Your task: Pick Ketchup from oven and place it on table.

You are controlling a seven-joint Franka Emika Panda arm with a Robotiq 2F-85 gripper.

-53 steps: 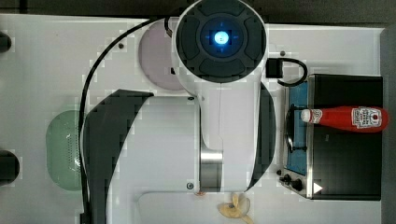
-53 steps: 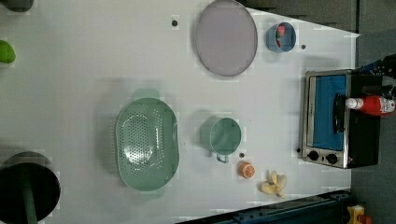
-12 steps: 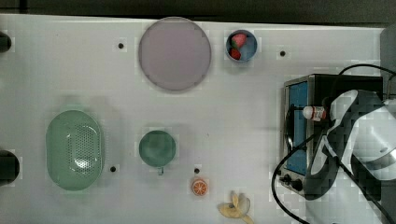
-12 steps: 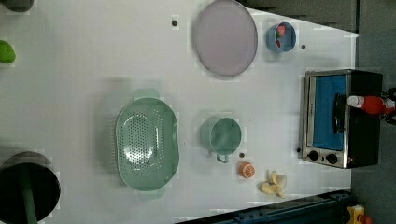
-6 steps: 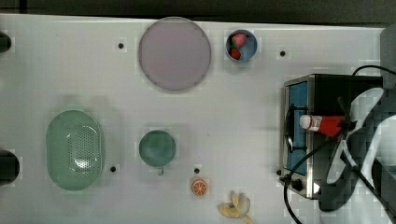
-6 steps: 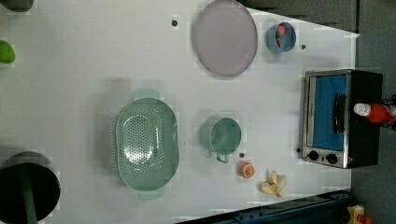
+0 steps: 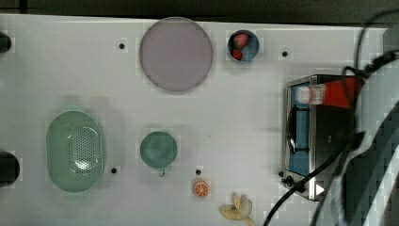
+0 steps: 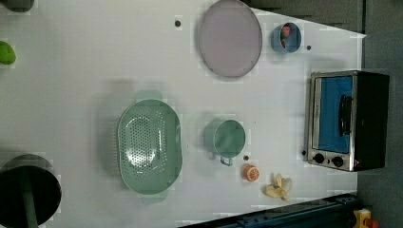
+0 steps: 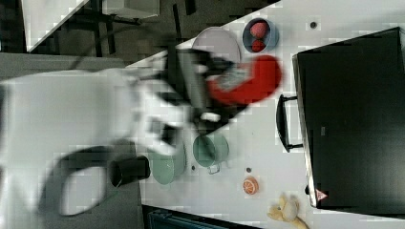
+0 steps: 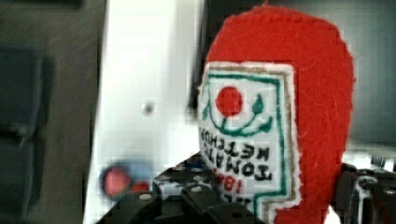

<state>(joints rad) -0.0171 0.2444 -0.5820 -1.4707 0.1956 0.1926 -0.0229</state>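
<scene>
- Gripper (image 9: 224, 102) clamped on the ketchup (image 9: 246, 81), seen blurred in the right view, lifted off the oven (image 9: 353, 119) and held above it
- In the wrist view, ketchup (image 10: 280, 116) close up between the dark fingers (image 10: 187, 200), red body with a white-edged label facing out, printed with a red tomato and "TOMATO KETCHUP" upside down
- In the top view, ketchup (image 7: 329, 92) lying crosswise over the oven's (image 7: 320, 141) upper edge, white cap towards the top view's left, red body towards the blurred white arm (image 7: 376, 155) at the top view's right
- In the left view, oven (image 8: 349, 121) sitting at the left view's right edge of the table (image 8: 71, 95), blue glass door shut, dark handle across it, two black knobs at its lower end, top bare
- Elsewhere on the table: green perforated colander (image 7: 75, 150), small green cup (image 7: 159, 149), orange slice (image 7: 201, 188), peeled banana (image 7: 237, 209), lilac plate (image 7: 176, 54) and a blue bowl (image 7: 243, 45) with red fruit inside
- Black cables (image 7: 301, 188) trailing from the arm past the oven's knob end in the top view
</scene>
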